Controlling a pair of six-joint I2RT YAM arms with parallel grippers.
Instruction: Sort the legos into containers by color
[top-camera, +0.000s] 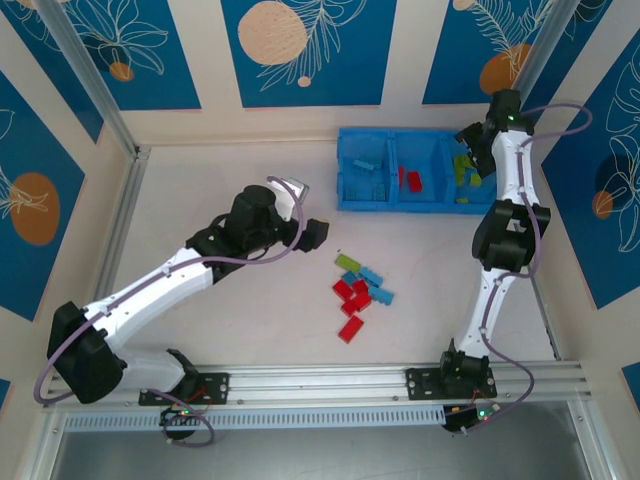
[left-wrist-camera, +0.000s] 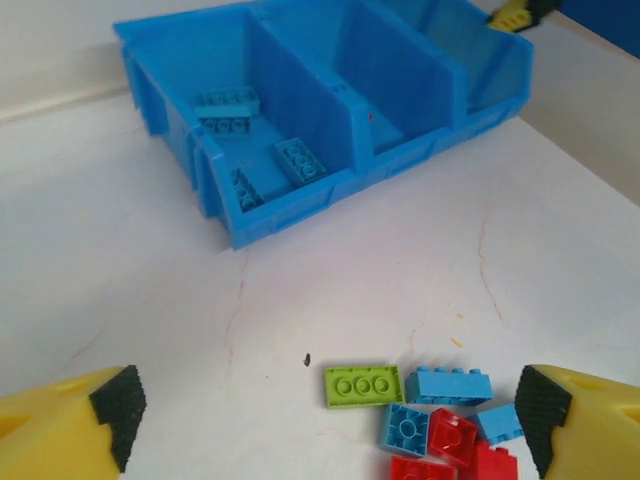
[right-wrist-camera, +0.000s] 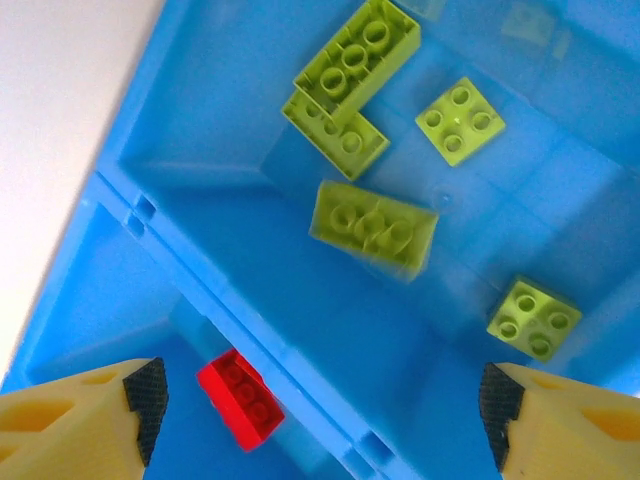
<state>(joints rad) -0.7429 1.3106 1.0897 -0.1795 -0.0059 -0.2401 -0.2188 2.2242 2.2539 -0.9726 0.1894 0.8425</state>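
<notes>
The blue three-part tray (top-camera: 392, 206) stands at the back of the table. Its left bin holds light blue bricks (left-wrist-camera: 228, 100), the middle bin two red bricks (right-wrist-camera: 240, 398), and the right bin several lime green bricks (right-wrist-camera: 355, 60). One green brick (right-wrist-camera: 373, 227) looks blurred just above that bin's floor. My right gripper (top-camera: 470, 150) hangs open and empty over the right bin (right-wrist-camera: 200, 110). A loose pile of red, blue and green bricks (top-camera: 360, 285) lies mid-table. My left gripper (top-camera: 315, 233) is open just left of the pile, with a green brick (left-wrist-camera: 363, 385) and a blue brick (left-wrist-camera: 448, 385) between its fingers' line.
A metal rail (top-camera: 330, 382) runs along the near edge, and slanted posts (top-camera: 95, 85) stand at the back corners. Bare white tabletop (top-camera: 240, 180) lies left of the tray (left-wrist-camera: 300, 205).
</notes>
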